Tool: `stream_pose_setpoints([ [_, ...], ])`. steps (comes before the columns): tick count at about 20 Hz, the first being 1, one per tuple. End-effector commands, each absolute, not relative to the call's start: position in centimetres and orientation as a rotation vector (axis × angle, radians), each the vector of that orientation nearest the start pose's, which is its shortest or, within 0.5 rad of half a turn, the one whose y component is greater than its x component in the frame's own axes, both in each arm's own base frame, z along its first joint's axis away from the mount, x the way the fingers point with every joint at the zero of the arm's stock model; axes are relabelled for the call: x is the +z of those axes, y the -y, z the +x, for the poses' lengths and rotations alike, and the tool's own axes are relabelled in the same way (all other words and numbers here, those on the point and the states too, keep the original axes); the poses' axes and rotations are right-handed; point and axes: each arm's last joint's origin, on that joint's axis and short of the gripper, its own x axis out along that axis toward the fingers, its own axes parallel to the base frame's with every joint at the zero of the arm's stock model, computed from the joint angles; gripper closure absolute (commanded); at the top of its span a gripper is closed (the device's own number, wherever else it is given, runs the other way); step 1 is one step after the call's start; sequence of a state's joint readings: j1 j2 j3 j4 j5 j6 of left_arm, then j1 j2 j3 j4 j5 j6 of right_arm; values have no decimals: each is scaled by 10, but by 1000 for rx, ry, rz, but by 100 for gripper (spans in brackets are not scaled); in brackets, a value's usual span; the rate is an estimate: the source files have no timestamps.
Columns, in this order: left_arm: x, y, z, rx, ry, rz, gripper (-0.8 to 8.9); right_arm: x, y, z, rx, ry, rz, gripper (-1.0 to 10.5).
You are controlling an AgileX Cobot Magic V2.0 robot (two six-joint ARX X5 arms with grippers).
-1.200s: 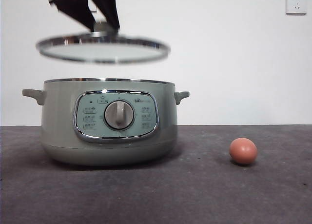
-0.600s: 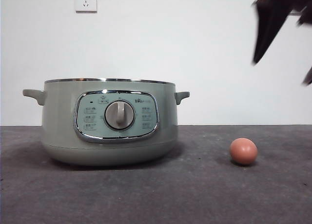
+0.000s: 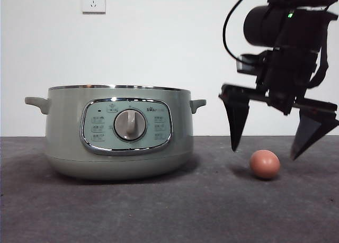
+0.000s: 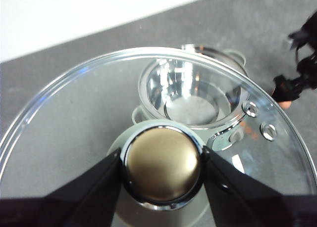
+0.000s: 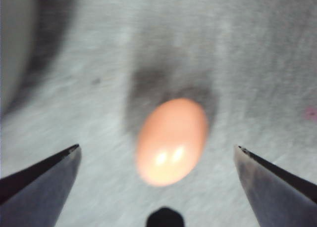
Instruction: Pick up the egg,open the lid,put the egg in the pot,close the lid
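The right gripper (image 3: pixel 265 147), two black pointed jaws under a dark cylindrical wrist, hangs just above the small reddish-brown oval egg (image 3: pixel 264 164), its jaws spread wide, one tip to each side of the egg and neither touching it. In the right wrist view the egg (image 5: pixel 171 140) lies on the grey table between the two jaw tips with bare table showing on both sides. The egg sits on the dark grey tabletop (image 3: pixel 212 211), well apart from the large round sage-green electric pot (image 3: pixel 117 132), which stands uncovered, its steel rim bare. Open table runs between the pot's side handle and the nearer jaw.

The left gripper (image 4: pixel 162 162) is pinched on the round knob with the brass-toned shiny top of the clear glass steel-rimmed lid (image 4: pixel 69 113), one black jaw pressing each side of the knob. Through the glass, the pot's shiny inner bowl (image 4: pixel 193 96) shows below, so the lid is held up above it.

The pot's chrome-framed control panel (image 3: pixel 126 125) carries small icons and a short logo above the silver-grey dial, all too small to read. A white wall socket (image 3: pixel 93 0) sits high on the white wall.
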State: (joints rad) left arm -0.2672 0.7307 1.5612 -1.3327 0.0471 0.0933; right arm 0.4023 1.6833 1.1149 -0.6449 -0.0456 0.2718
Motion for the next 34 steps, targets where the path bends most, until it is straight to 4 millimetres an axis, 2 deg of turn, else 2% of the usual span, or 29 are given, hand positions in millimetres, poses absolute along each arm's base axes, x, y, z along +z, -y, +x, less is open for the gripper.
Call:
stream_pose_setpoints([
  [1,458,5,12,-328,-421,122,821,185,-130,300,191,-1253,20,432],
  [6,457,3,4,-328,-397,120,821,175,-132,304,173,-1263,28,502],
  [8,457,3,4,-328,-397,120,821,173,-132,305,171,-1269,27,654],
  [12,457,3,4,-328,-397,121,821,171,-132,306,171,-1271,25,707],
  [14,457,3,4,-328,-396,121,821,171,-132,306,172,-1271,24,828],
  [16,457,3,4,-328,-396,121,821,171,-132,306,174,-1271,20,861],
  [18,457,3,4,-329,-397,121,821,171,-133,306,190,-1266,2,967],
  [21,457,3,4,-329,-397,121,821,176,-132,305,206,-1250,-10,962],
  [24,457,3,4,-329,-396,121,821,200,-130,299,228,-1175,1,962],
  [29,457,3,4,-329,-397,121,821,263,-127,278,311,-944,27,962],
  [32,457,3,4,-329,-397,121,821,303,-143,275,401,-808,33,962],
  [34,457,3,4,-329,-397,121,821,326,-162,278,470,-733,6,962],
])
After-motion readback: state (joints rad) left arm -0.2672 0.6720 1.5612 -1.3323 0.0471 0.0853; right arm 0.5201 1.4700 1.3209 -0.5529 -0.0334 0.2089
